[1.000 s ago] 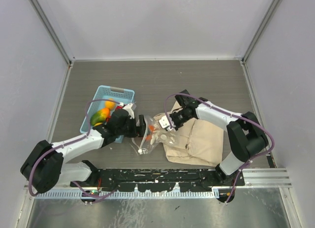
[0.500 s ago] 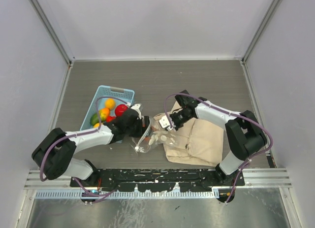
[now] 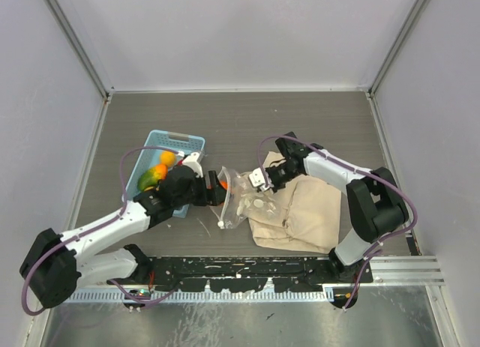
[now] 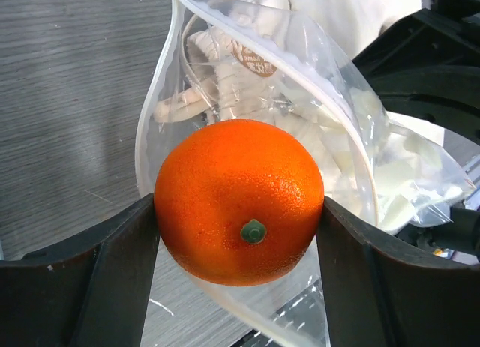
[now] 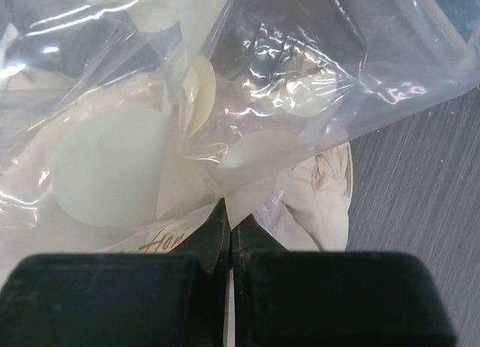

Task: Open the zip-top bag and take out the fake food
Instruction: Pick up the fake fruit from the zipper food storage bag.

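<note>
Orange (image 4: 238, 201) sits clamped in the left claw (image 4: 238, 210). The jaws are spread only to fruit width, one finger touching each side, and the green stem nub faces the wrist cam. The fruit is right at the gaping mouth of the zip-top bag (image 4: 352, 160), with the zip strip looping round behind it. I can't tell whether anything else is in the bag; only film and white spots are readable.

The right claw (image 5: 229, 219) is fully closed, with a fold of bag film pinched between its tips on the bag's right side.

Containers:
- The light blue basket (image 3: 191, 143), left of the left claw and partly under that arm, holds a round yellow-orange fruit (image 3: 166, 158) and a green-and-orange fruit (image 3: 152, 176).
- The beige cloth bag (image 3: 300, 212) lies flat on the right, and the zip-top bag's right end overlaps its left edge.

Room: everything is grouped on the near half of the desk (image 3: 240, 122). The bag's lower corner is near the front rail. The basket is close to the left wall. Grey wood-grain surface runs from the basket and claws to the back wall.
</note>
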Available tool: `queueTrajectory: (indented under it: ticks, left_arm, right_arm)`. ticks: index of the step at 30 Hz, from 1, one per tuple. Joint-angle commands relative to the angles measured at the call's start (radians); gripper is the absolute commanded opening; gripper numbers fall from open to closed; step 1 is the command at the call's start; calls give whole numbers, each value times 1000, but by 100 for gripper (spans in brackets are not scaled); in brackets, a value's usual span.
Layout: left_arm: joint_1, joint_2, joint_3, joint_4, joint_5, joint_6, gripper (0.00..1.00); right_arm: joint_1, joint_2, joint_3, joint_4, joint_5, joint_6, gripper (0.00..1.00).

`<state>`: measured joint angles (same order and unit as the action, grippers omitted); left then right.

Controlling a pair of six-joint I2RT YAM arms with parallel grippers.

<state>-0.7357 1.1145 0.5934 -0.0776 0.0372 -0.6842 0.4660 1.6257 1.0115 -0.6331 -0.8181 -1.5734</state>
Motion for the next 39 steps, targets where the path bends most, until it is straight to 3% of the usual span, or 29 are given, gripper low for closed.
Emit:
queueTrajectory:
  ticks: [1, 13, 39]
  left_arm:
    - [20, -94, -7, -25, 37, 12, 57]
    - [175, -201, -3, -86, 201, 6, 53]
    - [378, -269, 143, -257, 241, 123, 52]
  right_arm:
    - [-18, -20, 32, -20, -25, -26, 1]
    - [-35, -20, 34, -33, -40, -37, 1]
    - [-39, -23, 40, -51, -50, -50, 1]
